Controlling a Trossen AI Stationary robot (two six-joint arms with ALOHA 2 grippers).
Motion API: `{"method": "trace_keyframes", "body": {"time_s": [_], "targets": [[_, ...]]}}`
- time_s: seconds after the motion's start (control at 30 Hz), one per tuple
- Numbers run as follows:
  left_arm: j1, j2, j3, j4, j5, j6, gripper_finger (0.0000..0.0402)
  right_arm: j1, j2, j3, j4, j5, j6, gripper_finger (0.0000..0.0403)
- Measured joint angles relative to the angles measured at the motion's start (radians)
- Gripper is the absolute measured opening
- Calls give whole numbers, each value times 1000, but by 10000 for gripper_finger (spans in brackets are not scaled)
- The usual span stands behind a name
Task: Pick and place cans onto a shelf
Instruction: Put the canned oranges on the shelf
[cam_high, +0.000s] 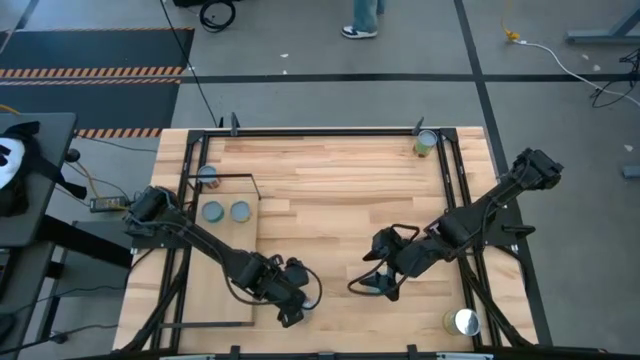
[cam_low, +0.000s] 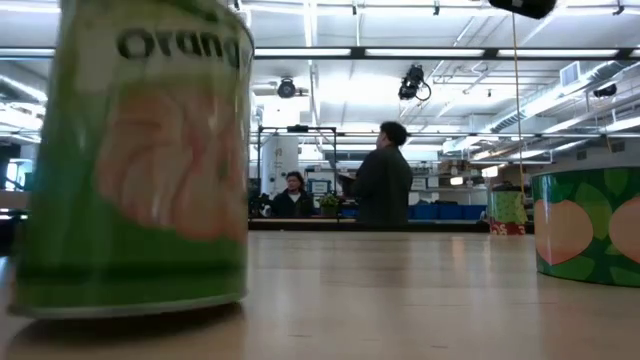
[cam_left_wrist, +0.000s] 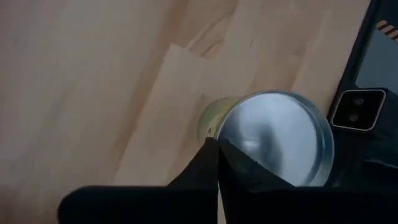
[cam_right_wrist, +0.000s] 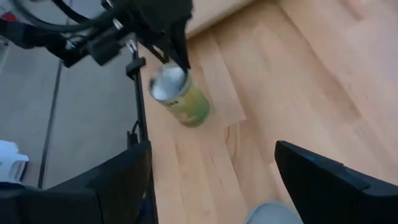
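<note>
1. Left gripper (cam_right_wrist: 177, 53) seen with fingers pinched together – can's rim between them (can caught).
2. Can (cam_right_wrist: 180, 96) hung directly beneath those fingertips, axis tilted, bottom off the table.
3. Shelf (cam_high: 235, 250) just beside, on the arm's side.
4. Right gripper (cam_high: 385, 285) spread wide, well apart – left clearly nearer.

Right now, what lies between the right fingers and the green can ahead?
Only bare tabletop between those fingers and the can, shown in right wrist view.
</note>
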Motion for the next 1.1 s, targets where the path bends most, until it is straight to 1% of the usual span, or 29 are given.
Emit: {"method": "trace_keyframes", "body": {"time_s": [0.13, 0.33, 0.43, 0.53, 0.63, 0.7, 0.77, 0.83, 0.9, 1.1], "targets": [[25, -85, -1, -46, 5, 1, 2, -36, -63, 0, -7, 26, -76, 347], [51, -268, 0, -220, 6, 0, 1, -120, -118, 0, -1, 45, -201, 347], [51, -366, 3, -366, 6, -11, 1, -156, -121, 0, 0, 45, -247, 347], [47, -443, 3, -566, 5, -37, 1, -180, -119, 0, 2, 45, -273, 347], [33, -509, 3, -751, -36, -53, 1, -194, -114, 0, 4, 45, -285, 347], [27, -551, 2, -838, -81, -60, 1, -196, -112, 0, 9, 45, -283, 347], [26, -599, -7, -845, -117, -63, 0, -195, -109, 0, 7, 45, -278, 348], [33, -660, -46, -839, -132, -73, 0, -191, -106, 0, 8, 45, -257, 348], [39, -714, -107, -851, -125, -100, 0, -181, -104, 0, 4, 45, -238, 348], [36, -869, -331, -848, -47, -161, 0, -135, -103, 0, 0, 54, -170, 348]]}}
